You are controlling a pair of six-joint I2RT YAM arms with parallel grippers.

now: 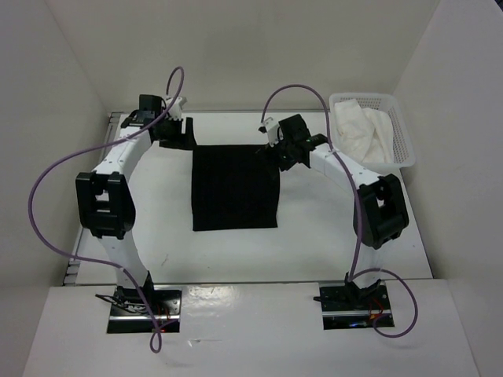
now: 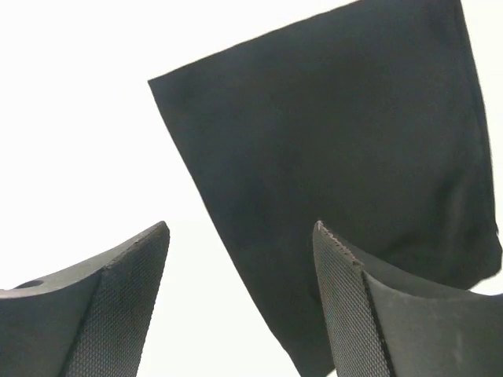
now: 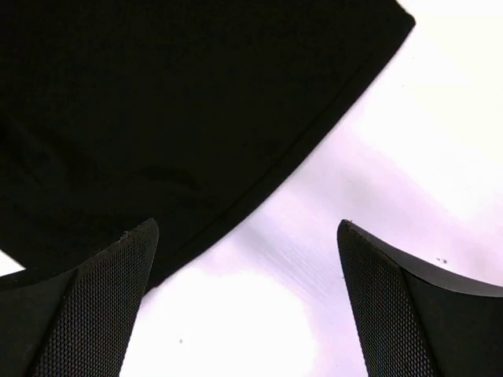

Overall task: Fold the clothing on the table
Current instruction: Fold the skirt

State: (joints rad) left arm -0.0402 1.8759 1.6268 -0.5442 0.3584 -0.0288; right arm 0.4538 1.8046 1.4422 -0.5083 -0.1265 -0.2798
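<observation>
Basket [image 1: 404, 129] at 2 o'clock holds a bunched white cloth [image 1: 361, 129]. Clothing [image 1: 234, 192] lies flat mid-counter [image 1: 314, 243], near-square, edges parallel to the counter's; long axis hard to call. Right hand [image 1: 284, 153] hides its 1 o'clock corner. Left hand [image 1: 174, 133] sits off the 11 o'clock corner. Both hands open, empty.
</observation>
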